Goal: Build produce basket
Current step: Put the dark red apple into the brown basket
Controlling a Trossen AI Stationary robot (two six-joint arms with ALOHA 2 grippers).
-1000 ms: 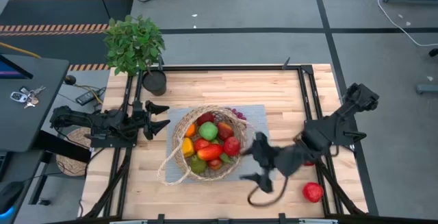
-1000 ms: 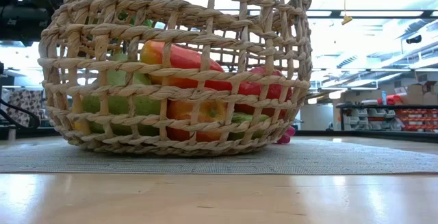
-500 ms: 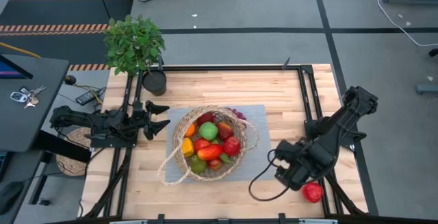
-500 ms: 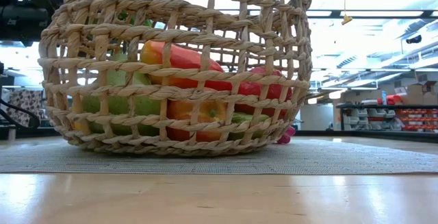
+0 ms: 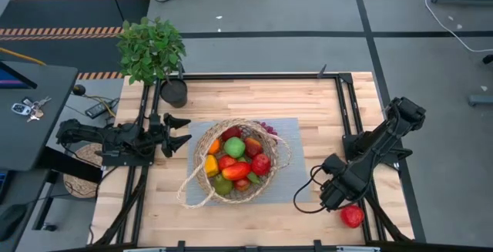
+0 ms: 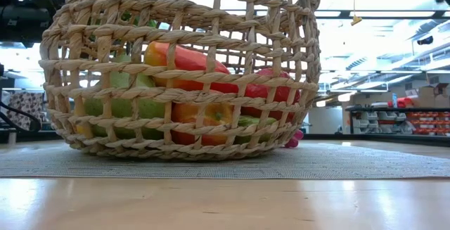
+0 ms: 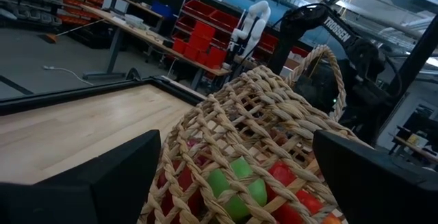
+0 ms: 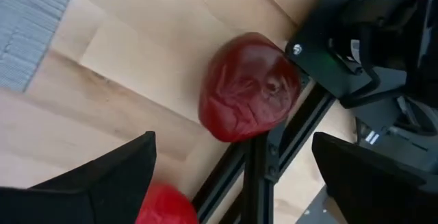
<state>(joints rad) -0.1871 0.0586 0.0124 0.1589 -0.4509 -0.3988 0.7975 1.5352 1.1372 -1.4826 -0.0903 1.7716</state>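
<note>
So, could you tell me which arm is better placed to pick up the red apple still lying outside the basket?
Right: the right gripper hangs open beside the red apple; the left gripper sits across the basket.

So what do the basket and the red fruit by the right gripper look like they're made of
The basket looks like woven wicker or twisted straw: tan, matte strands in an open lattice. The red fruit by the right gripper seems to be moulded plastic or foam: a dark, slightly glossy skin with soft highlights and shallow dents, though that's uncertain.

Rough woven wicker basket; glossy, probably plastic apple; smooth pale wood table.
</note>
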